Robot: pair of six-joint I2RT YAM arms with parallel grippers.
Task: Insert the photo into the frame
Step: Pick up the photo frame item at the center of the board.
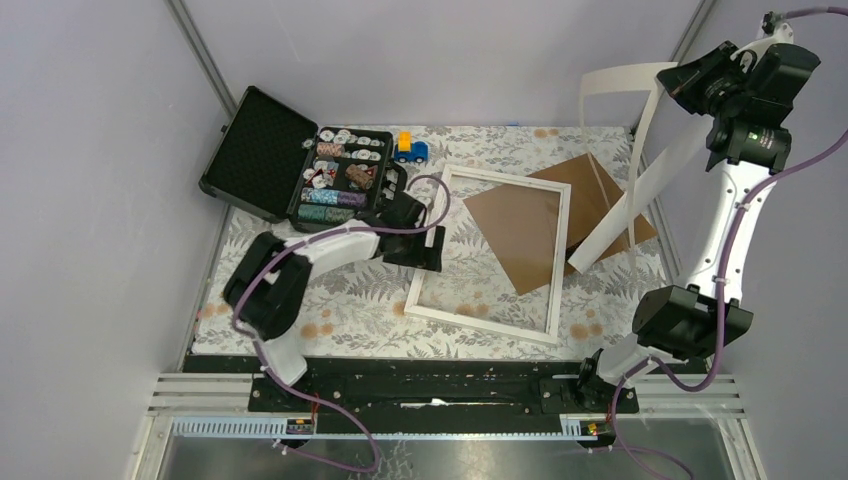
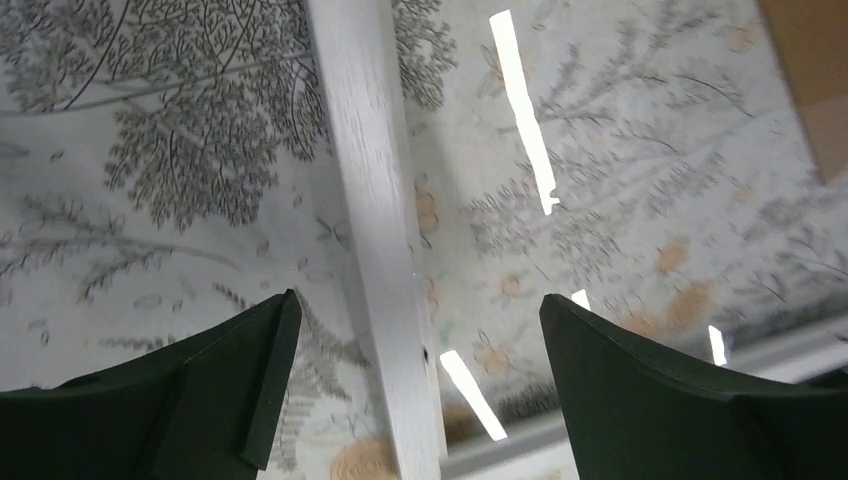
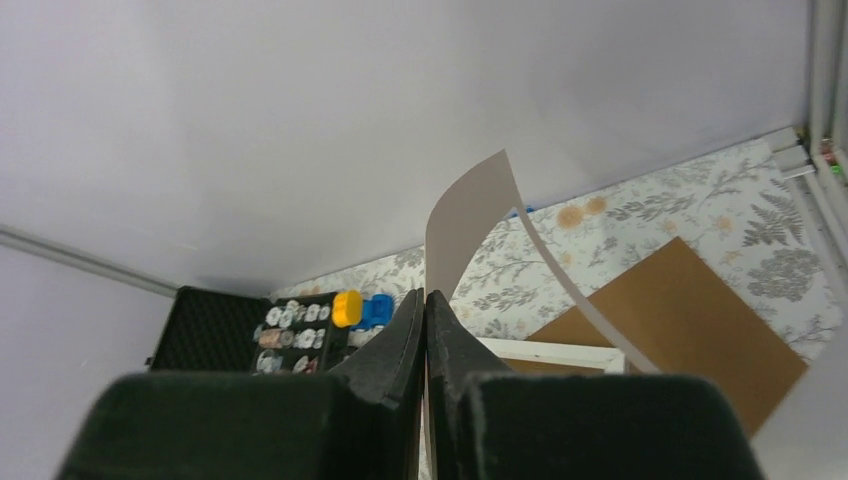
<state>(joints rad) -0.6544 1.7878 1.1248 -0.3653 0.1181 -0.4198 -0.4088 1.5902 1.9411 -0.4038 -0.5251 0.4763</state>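
the frame (image 1: 480, 326) lies flat at the centre of the tabletop (image 1: 350, 310). the photo shows in none of the views, so i cannot say where it is. the left hand (image 2: 415, 325) hangs low over the frame's 9 o'clock rail, fingers wide apart with the white rail between them, not closed on it. the right hand (image 1: 690, 80) is raised at 1 o'clock, pinched tight on one edge of a pale mat (image 1: 640, 195) with a cut-out window, which sags and curls below it. brown boards (image 1: 515, 240) lie at 3 o'clock, one reaching inside the frame.

the frame looks stiff and light, its moulding thin. bright streaks inside it hint at a clear pane, so it is likely fragile and slick there. the rail is the place to hold, across its width. a print would probably flop like the mat, so take it by a margin.
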